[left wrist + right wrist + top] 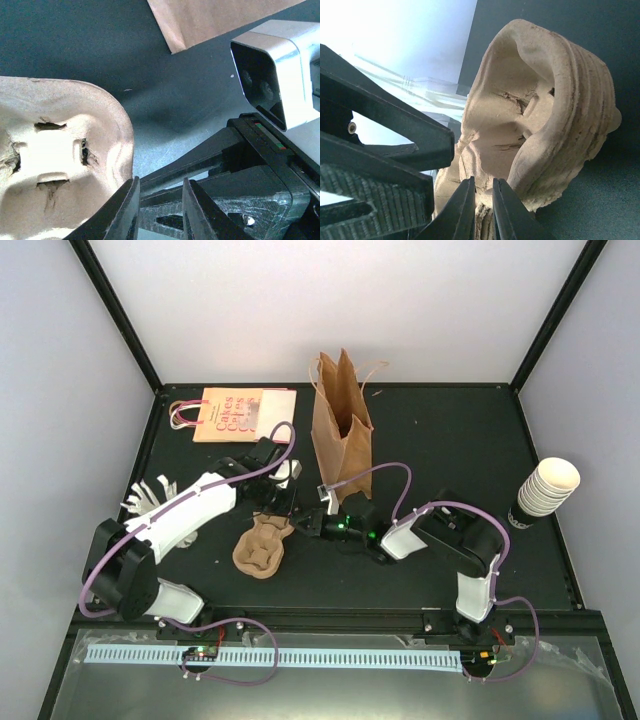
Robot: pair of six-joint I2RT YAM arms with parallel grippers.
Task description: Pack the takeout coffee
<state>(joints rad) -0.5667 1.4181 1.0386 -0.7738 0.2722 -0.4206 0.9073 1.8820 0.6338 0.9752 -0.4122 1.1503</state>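
**Pulp tray rim pinched from the right**

Closed to a thin slit at the right gripper (481, 212), with the ragged rim of the pulp tray (545, 100) wedged between its two fingers. Parted only narrowly at the left gripper (159, 210), with nothing gripped in the gap. Beyond that gap, the black frame of the other tool. Just beside one finger (127, 210), the tray's pale wall. From above, both tools close together at the tray's far end, near the foot of the standing brown paper bag (340, 430). No telling where the takeout coffee is: not made out in any view.
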